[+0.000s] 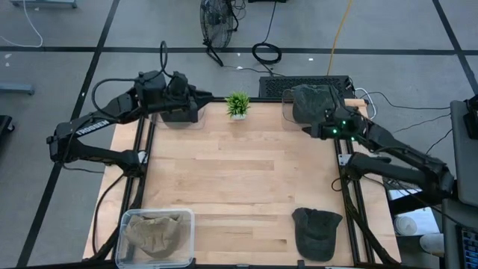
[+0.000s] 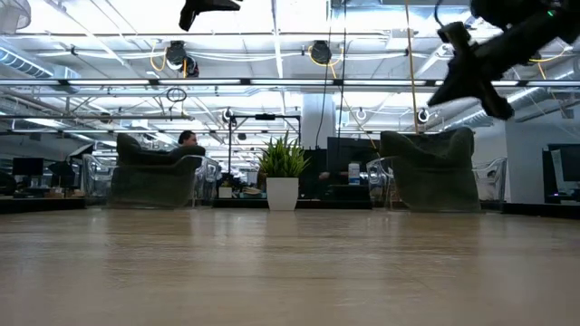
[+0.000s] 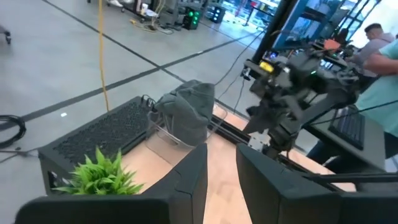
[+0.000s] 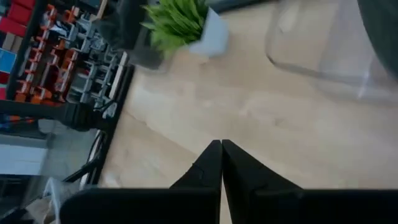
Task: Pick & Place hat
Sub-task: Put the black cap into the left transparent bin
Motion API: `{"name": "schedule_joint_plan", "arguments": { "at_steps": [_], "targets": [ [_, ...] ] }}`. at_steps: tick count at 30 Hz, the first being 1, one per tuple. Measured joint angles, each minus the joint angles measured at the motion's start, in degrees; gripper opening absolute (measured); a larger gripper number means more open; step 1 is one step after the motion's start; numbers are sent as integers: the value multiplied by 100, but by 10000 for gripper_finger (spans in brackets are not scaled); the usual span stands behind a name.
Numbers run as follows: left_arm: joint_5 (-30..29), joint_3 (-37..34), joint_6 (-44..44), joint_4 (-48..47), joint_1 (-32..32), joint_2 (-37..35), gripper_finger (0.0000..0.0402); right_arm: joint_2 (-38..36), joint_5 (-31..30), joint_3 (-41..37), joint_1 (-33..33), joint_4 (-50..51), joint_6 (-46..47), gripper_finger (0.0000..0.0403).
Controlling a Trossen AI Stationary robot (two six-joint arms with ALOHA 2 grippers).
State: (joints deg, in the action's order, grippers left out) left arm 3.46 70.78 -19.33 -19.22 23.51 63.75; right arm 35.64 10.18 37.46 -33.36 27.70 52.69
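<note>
Hat, dark soft crumpled fabric

Dark cap, flat on table's near right corner

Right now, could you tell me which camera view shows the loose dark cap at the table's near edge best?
The high view: the dark cap lies fully visible, flat on the table by the right arm's side. The low view and both wrist views do not show it.

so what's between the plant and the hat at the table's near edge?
Nothing. In the high view only bare wood runs from the plant down to the dark hat. Both grippers sit at the far corners.
</note>
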Motion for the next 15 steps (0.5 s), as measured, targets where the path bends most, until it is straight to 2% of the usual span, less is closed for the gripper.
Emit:
{"name": "schedule_joint_plan", "arguments": {
  "at_steps": [4, 6, 12, 15],
  "targets": [
    [20, -2, 54, 0, 164, 0, 93, 717, -143, 831, 299, 101, -390, 0],
    [217, 0, 239, 0, 257, 0, 93, 1132, -94, 1285, 492, 416, -715, 0],
    [765, -2, 618, -28, 500, 0, 93, 2309, 397, 2554, 1265, 2422, -1538, 0],
    [957, -2, 632, -41, 578, 0, 93, 2654, 619, 2890, 1756, 2976, -1818, 0]
  ]
}}
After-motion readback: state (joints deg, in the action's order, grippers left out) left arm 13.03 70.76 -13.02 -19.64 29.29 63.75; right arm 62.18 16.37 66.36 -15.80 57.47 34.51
